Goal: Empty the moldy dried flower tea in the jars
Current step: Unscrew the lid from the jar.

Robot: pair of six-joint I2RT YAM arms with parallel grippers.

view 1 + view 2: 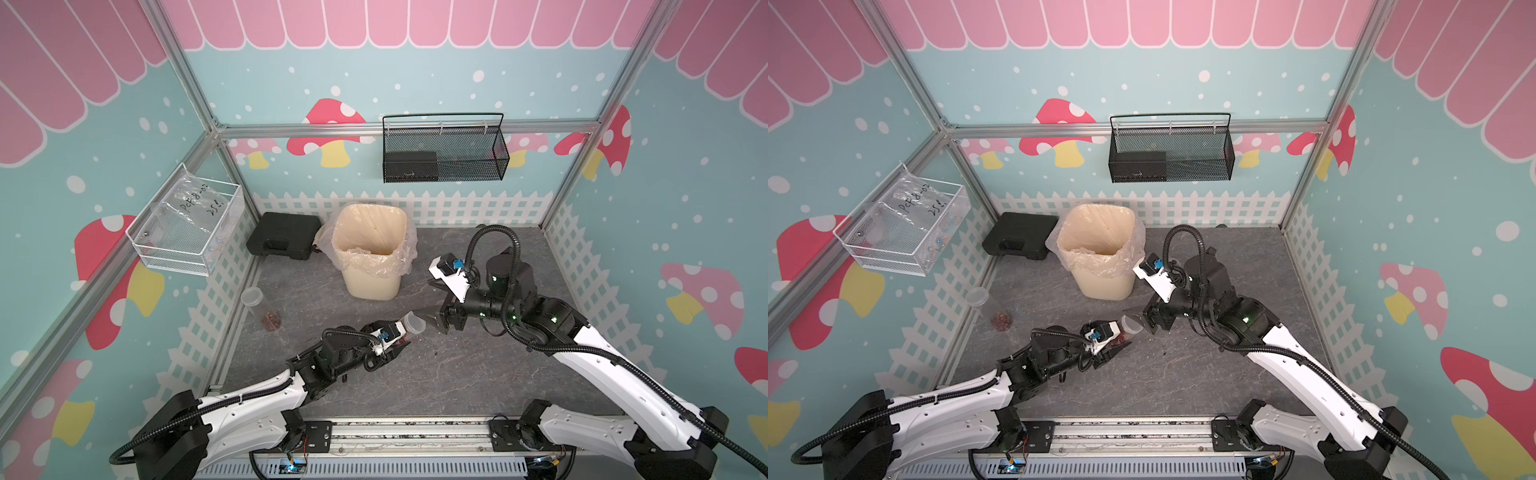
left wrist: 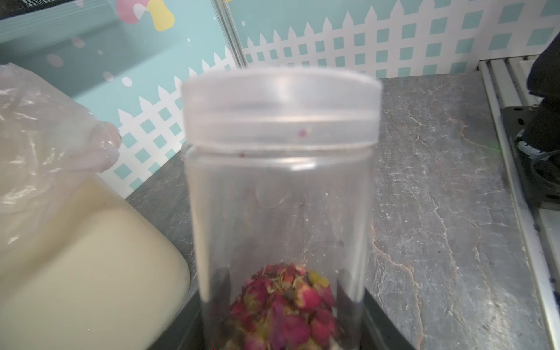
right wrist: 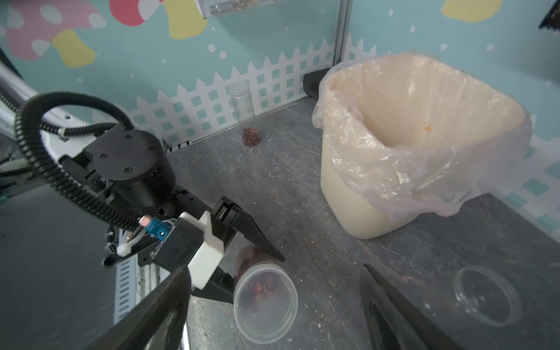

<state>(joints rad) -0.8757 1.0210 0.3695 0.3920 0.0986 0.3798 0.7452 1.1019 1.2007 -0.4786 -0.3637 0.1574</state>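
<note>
Clear jar (image 2: pixel 278 212) filling centre of view, lid (image 2: pixel 281 109) on, slightly blurred. Few pink specks (image 2: pixel 303 132) under lid rim. Clump of dried flower tea (image 2: pixel 281 306), pink-red with yellowish bits, at jar end opposite lid. Jar held by left gripper (image 2: pixel 283 327); dark fingers (image 2: pixel 385 330) against jar wall either side of clump. Cream waste bin (image 2: pixel 85 272) with clear plastic liner (image 2: pixel 45 127) near jar. Grey veined tabletop (image 2: pixel 439 212) below; white picket-fence wall (image 2: pixel 394 39) beyond.

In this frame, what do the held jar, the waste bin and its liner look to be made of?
The jar looks like clear hard plastic: the dried flowers show straight through its wall; its lid is cloudier. The waste bin seems smooth matt cream plastic with rounded moulded corners. Its liner is thin see-through film, crinkled and glossy where it folds over the rim.
</note>
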